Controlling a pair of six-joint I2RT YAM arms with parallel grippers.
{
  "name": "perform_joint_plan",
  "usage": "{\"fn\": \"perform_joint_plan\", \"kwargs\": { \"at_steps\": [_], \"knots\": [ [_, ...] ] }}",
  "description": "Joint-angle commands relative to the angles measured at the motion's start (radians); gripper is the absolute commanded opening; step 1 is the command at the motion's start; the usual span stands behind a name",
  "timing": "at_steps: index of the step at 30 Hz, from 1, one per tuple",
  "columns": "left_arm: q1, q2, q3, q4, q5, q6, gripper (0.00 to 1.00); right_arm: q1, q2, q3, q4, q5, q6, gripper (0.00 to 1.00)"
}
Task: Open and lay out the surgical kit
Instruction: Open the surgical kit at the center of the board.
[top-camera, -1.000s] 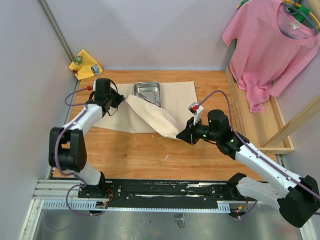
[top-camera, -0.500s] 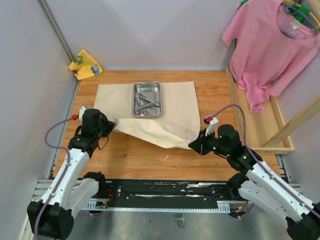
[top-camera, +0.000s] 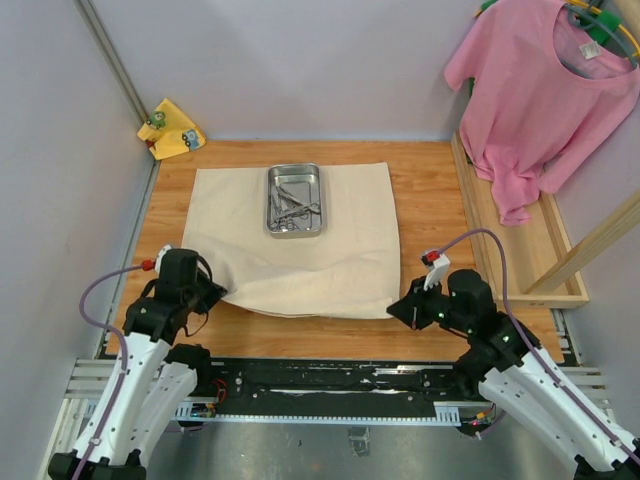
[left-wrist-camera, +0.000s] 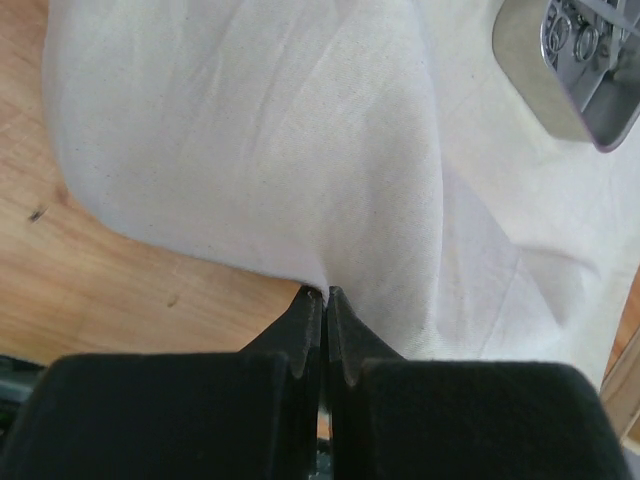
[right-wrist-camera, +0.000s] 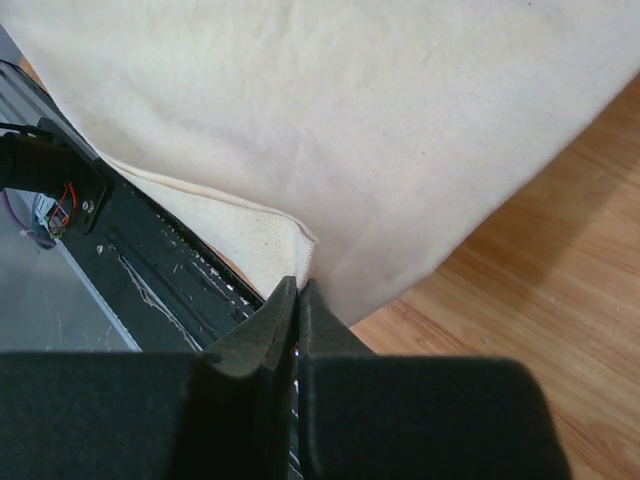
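The beige cloth wrap (top-camera: 345, 235) lies spread over the wooden table, its near edge lifted off the wood. On its far part stands the steel tray (top-camera: 271, 201) with ring-handled forceps (top-camera: 293, 208) inside. My left gripper (top-camera: 218, 295) is shut on the wrap's near left corner. My right gripper (top-camera: 396, 311) is shut on the near right corner. In the left wrist view the wrap (left-wrist-camera: 300, 150) rises from the closed left gripper (left-wrist-camera: 324, 293), with the tray (left-wrist-camera: 545, 85) at the upper right. In the right wrist view the right gripper (right-wrist-camera: 298, 284) pinches the hemmed corner of the wrap (right-wrist-camera: 330, 110).
A pink T-shirt (top-camera: 535, 90) hangs at the back right above a wooden frame (top-camera: 530, 250). A small yellow cloth (top-camera: 172, 128) sits in the back left corner. The black base rail (top-camera: 330, 385) runs along the near table edge, right under both grippers.
Both grippers have pulled the folded flap toward the near edge, spreading the wrap out and uncovering the tray. Both arms have drawn back toward their bases.
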Motion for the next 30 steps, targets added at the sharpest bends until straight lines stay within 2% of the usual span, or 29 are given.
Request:
{"fn": "perform_joint_plan", "kwargs": {
  "at_steps": [1,6,15,24,29,30],
  "knots": [
    [-0.010,-0.040,0.081,-0.158,0.011,0.047,0.01,0.028,-0.036,-0.027,-0.059,0.003,0.039,0.01],
    [-0.010,-0.042,0.090,-0.198,0.092,0.063,0.01,0.027,-0.039,-0.040,-0.077,-0.003,0.041,0.01],
    [-0.013,-0.054,0.168,-0.346,0.101,0.126,0.02,0.028,-0.058,-0.013,-0.142,-0.003,0.020,0.01],
    [-0.013,-0.045,0.216,-0.431,0.175,0.161,0.04,0.027,-0.066,-0.009,-0.166,-0.009,0.018,0.01],
    [-0.013,-0.050,0.208,-0.450,0.213,0.171,0.10,0.027,-0.064,-0.011,-0.167,-0.002,0.020,0.01],
    [-0.013,-0.051,0.207,-0.452,0.219,0.173,0.15,0.027,-0.065,-0.009,-0.169,0.003,0.022,0.01]
  ]
}}
